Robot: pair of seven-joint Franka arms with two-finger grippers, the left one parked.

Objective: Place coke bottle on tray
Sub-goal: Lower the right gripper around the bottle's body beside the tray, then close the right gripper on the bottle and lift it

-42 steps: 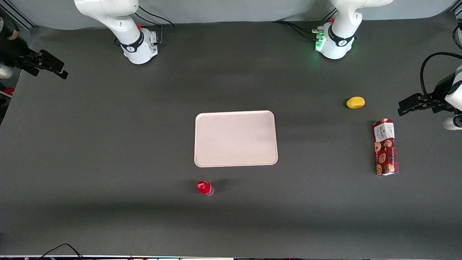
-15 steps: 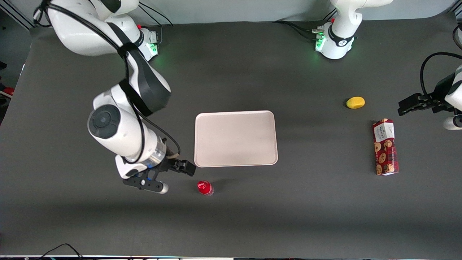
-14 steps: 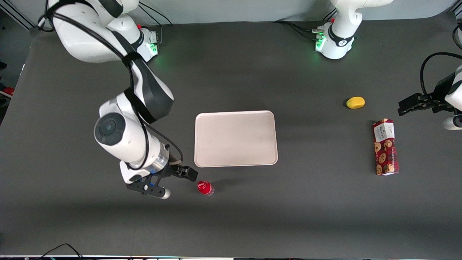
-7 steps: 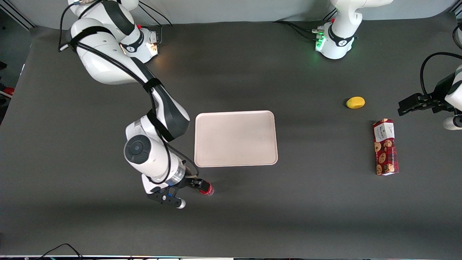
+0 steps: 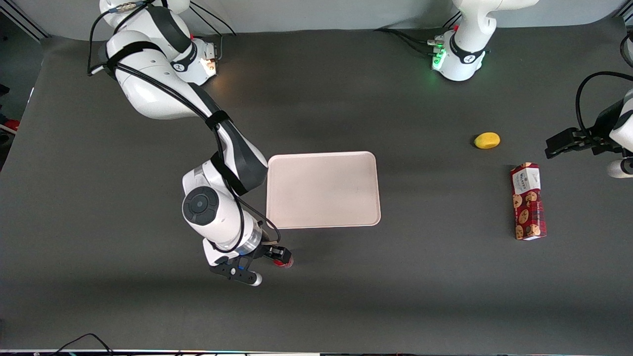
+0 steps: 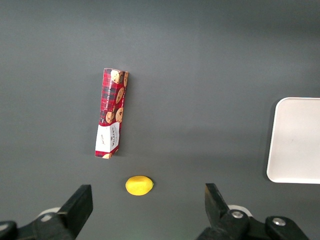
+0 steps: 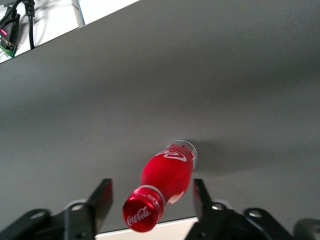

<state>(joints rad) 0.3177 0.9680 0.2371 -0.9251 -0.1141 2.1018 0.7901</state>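
Note:
The coke bottle (image 5: 287, 261), small and red with a red cap, stands upright on the dark table, nearer to the front camera than the tray (image 5: 324, 190). The tray is large, flat, pale pinkish-white and bare. My right gripper (image 5: 277, 254) hangs over the bottle and hides most of it in the front view. In the right wrist view the gripper (image 7: 151, 200) is open, with one finger on each side of the bottle's neck and cap (image 7: 145, 215). The fingers (image 7: 102, 199) stand apart from the bottle (image 7: 167, 175).
A long red cookie box (image 5: 528, 201) and a yellow lemon (image 5: 487, 140) lie toward the parked arm's end of the table. Both also show in the left wrist view, the box (image 6: 111, 112) and the lemon (image 6: 139, 185), with the tray's edge (image 6: 299, 140).
My right arm has swung in from its end of the table and come to the bottle. The open gripper now straddles the bottle. The bottle and tray have not moved.

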